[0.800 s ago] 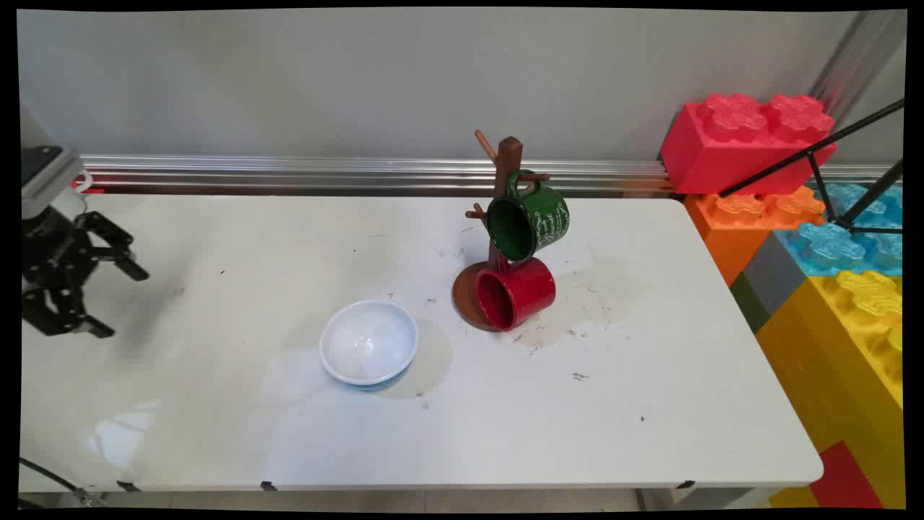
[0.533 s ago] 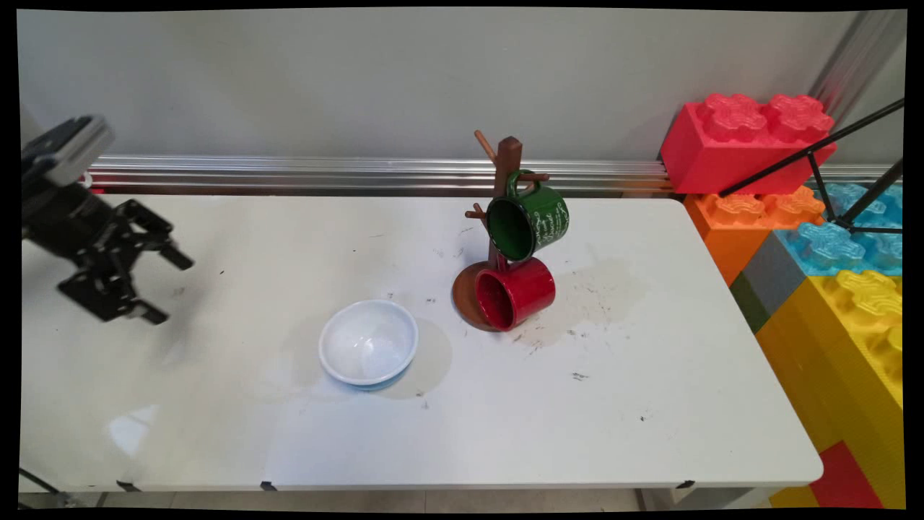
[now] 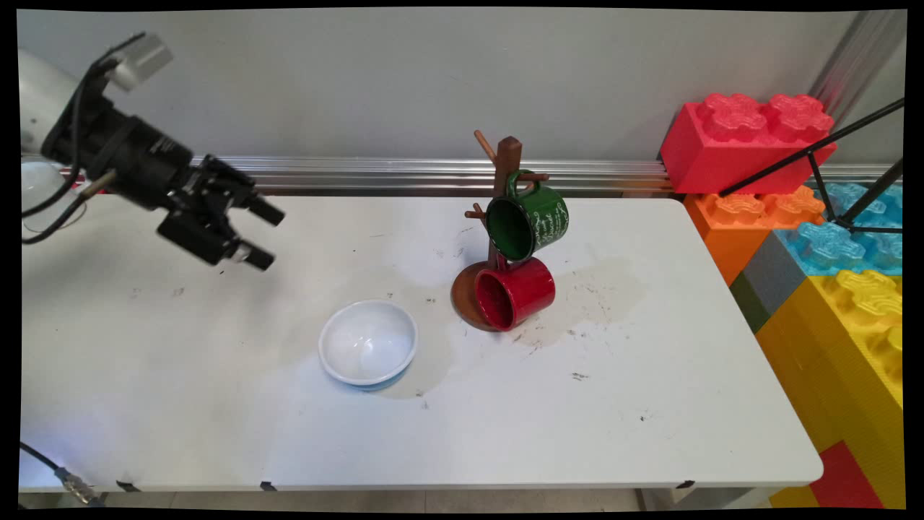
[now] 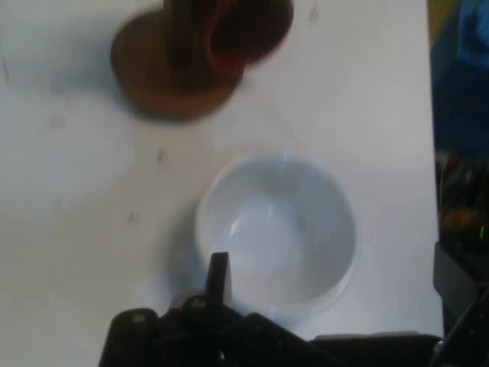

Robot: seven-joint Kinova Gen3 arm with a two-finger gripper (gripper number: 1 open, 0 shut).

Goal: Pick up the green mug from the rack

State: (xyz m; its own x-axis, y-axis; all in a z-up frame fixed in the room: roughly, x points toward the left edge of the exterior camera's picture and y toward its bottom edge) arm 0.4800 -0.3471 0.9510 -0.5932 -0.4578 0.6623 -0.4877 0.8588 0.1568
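1. The gripper (image 3: 263,235) is held in the air above the left part of the table (image 3: 650,404), tilted toward the bowl (image 3: 368,352).
2. The jaws are seen spread wide apart, with clear space between the two fingers (image 3: 266,211); nothing is held between them.
3. In the hand view, both fingers are shown, one rising from the bottom edge in front of the bowl (image 4: 279,229), the other at the right edge. No contact with the bowl is seen.
4. The bowl is located ahead of and below the jaws, well apart from them. It is white inside with a blue outside, stands upright, and appears empty.
5. Beyond the bowl, farther from the jaws, a wooden mug stand (image 3: 505,188) is set on a round base (image 4: 164,73).
6. A green mug (image 3: 530,220) is hung on an upper peg of the stand.
7. A red mug (image 3: 516,292) is seen lower on the stand, over its base, mouth turned sideways.
8. Large toy blocks (image 3: 743,137) are stacked past the table's far end, well apart from the jaws.
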